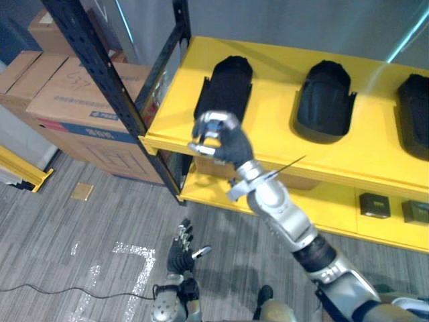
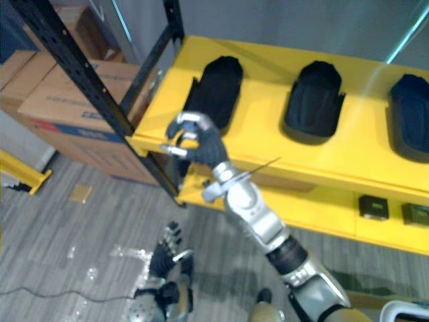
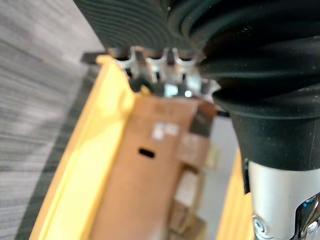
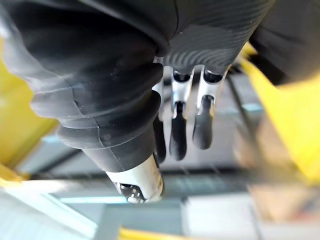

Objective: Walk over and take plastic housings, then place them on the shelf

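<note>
1. On the top board of the yellow metal shelf lie three black moulded plastic housings, hollow side up in a row: the left housing, the middle housing and the right housing. They sit well apart, I'd guess so that each can be set down without knocking its neighbour.
2. They are matt, thin-walled shells, rounded towards the front edge and narrower and more angular at the far end.
3. The right hand is raised at the shelf's front lip, just before the left housing but not touching it. Its silver fingers are curled towards the thumb with nothing between them. By the look of it, that housing is already placed.
4. The left hand hangs low over the grey plank-patterned floor, fingers straight and empty.
5. A black perforated steel upright carries the boards, and brown cardboard cartons are stacked beyond it.
</note>
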Controlling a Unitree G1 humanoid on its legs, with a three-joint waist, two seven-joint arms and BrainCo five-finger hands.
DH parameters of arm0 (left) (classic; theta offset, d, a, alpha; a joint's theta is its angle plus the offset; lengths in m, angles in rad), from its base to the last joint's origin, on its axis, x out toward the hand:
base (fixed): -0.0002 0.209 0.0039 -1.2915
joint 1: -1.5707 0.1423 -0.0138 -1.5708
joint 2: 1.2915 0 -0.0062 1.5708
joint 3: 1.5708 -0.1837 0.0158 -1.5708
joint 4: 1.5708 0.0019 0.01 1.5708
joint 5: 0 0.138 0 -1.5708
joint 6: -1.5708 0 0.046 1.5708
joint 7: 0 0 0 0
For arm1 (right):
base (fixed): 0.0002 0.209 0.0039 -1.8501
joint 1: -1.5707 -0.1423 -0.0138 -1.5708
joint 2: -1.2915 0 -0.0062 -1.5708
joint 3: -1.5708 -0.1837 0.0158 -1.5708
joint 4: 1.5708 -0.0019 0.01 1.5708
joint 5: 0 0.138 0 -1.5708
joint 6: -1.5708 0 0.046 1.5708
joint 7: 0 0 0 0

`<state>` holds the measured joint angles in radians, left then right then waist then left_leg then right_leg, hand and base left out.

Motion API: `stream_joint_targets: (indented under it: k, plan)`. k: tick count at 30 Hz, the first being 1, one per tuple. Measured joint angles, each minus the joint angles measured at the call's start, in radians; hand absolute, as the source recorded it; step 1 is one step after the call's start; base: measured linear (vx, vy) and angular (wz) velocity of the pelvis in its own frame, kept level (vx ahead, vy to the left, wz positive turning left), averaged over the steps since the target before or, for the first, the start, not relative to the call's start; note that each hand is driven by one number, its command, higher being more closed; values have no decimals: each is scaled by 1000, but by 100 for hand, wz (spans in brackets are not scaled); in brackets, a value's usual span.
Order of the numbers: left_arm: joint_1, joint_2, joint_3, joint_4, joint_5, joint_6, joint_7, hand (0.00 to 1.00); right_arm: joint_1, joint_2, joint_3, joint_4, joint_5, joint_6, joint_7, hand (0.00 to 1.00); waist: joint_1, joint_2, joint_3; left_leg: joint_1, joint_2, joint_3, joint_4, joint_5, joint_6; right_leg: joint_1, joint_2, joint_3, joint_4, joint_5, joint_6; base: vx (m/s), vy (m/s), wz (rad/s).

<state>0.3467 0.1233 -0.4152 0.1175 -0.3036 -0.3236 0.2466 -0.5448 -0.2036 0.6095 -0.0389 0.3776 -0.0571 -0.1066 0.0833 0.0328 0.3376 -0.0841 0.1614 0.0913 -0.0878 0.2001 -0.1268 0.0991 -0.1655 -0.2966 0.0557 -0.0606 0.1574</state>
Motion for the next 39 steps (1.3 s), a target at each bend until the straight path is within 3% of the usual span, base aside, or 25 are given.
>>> stream_joint_targets:
  k: [7, 11, 14, 20, 26, 39]
  plan:
    - [-2, 19, -16, 14, 4, 4, 15, 0, -28, 67, 40, 285, -43, 0, -8, 100, 23, 0, 0, -27, -3, -15, 1, 1, 1, -10, 3, -5, -5, 12, 8, 12, -12, 6]
    - [-4, 31, -31, 29, 6, 4, 12, 0, -78, 84, 18, 439, -111, -18, -75, 100, 27, 0, 0, -53, -2, -47, 1, 4, -2, -12, 11, -34, -7, 12, 8, 14, -29, 21]
    - [-9, 30, -36, 29, 6, 4, 5, 0, -117, 93, -39, 534, -125, -51, -141, 100, 52, 1, 0, -57, -4, -54, 5, 4, -3, -11, 11, -38, -7, 11, 7, 22, -23, 8]
    - [-33, 28, -39, 29, 6, 3, -23, 0, -166, 108, -79, 581, -163, -114, -203, 100, 56, 9, 4, -59, -5, -60, 5, 4, -3, -9, 10, -48, -3, 7, 4, -1, -12, 3]
    - [-35, 24, -39, 29, 6, 4, -31, 0, -226, 116, -119, 600, -167, -131, -211, 100, 56, 37, 19, -61, -6, -81, 4, 3, -1, -11, 10, -59, 20, -7, 1, -27, -9, 6]
    - [-34, 24, -40, 29, 5, 4, -31, 0, -265, 103, -175, 598, -166, -128, -241, 100, 56, 37, 19, -56, -6, -81, 5, 6, -5, -12, 6, -58, 42, -27, 4, 3, -12, 1]
